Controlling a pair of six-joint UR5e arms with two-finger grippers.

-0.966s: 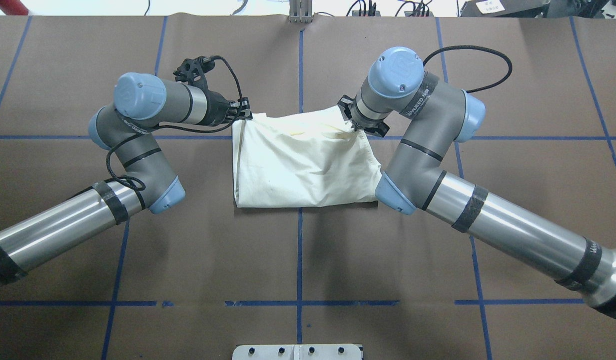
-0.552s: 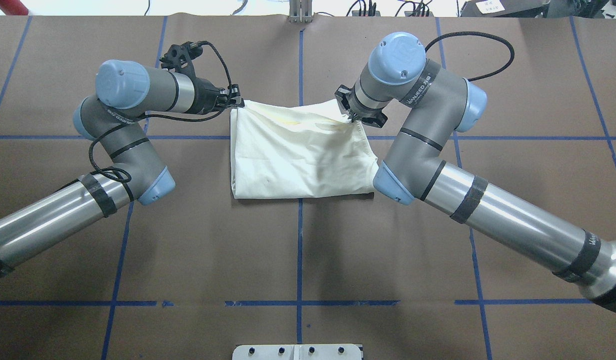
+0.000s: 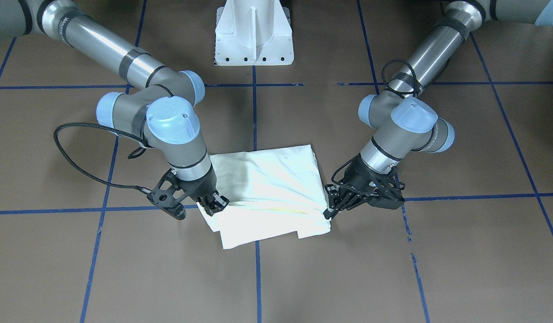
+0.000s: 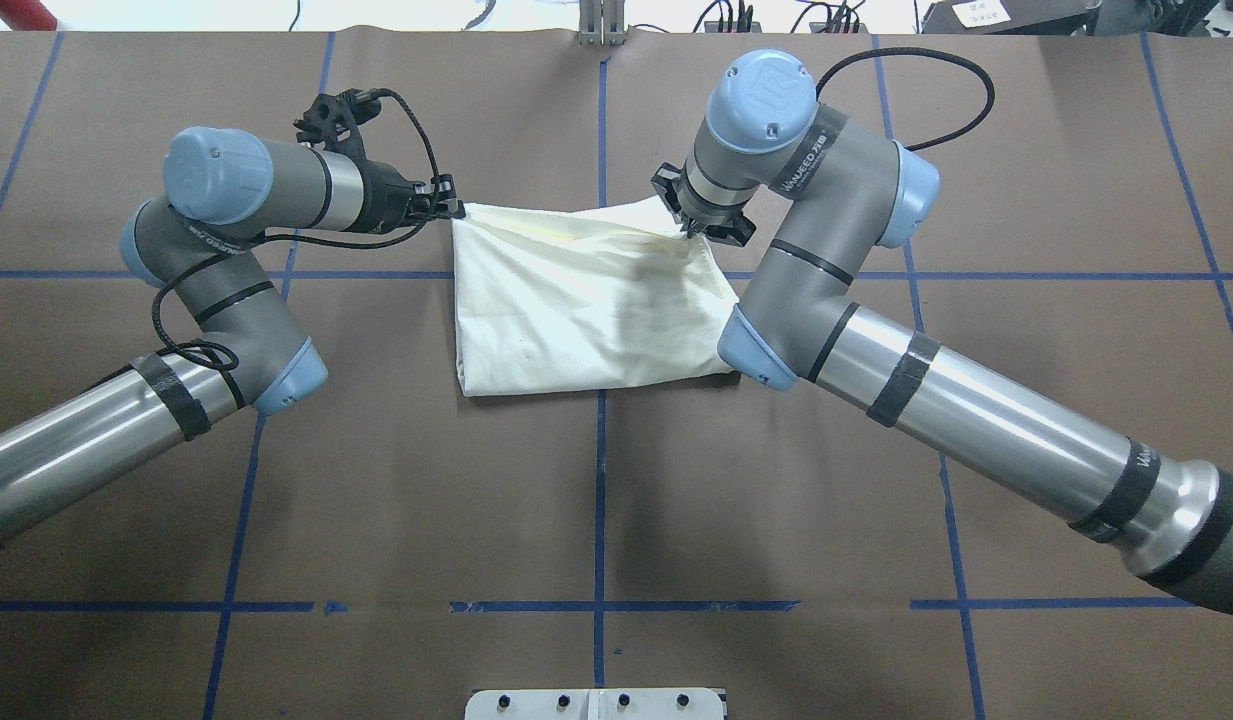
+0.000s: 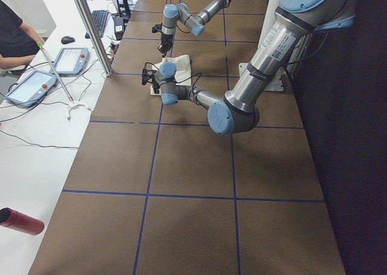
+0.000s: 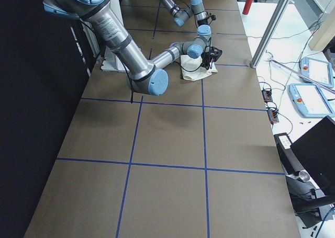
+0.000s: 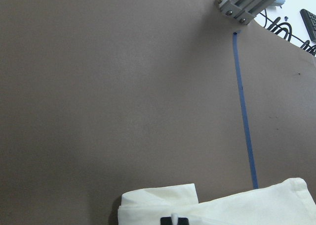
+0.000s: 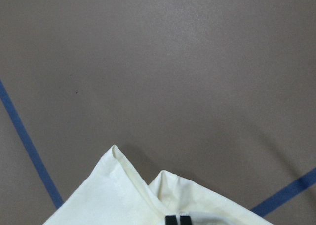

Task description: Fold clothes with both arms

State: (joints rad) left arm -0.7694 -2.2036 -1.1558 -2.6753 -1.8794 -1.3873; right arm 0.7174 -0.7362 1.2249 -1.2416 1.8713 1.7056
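Observation:
The clothes are one cream-white shirt, folded into a rough rectangle on the brown table, plain side up. My left gripper is shut on its far left corner, and the left wrist view shows cloth at the shut fingertips. My right gripper is shut on the far right corner, with two cloth points just ahead of its tips. In the front-facing view the shirt has its far edge lifted slightly between the left gripper and the right gripper.
Blue tape lines grid the table. The white pedestal base stands at the robot's side. An aluminium post rises at the far edge. A person's arm, tablets and a red bottle are on a white side table.
Both grippers, still shut on the far corners, have moved away from the robot and leftward in the overhead view. The shirt has been dragged with them.

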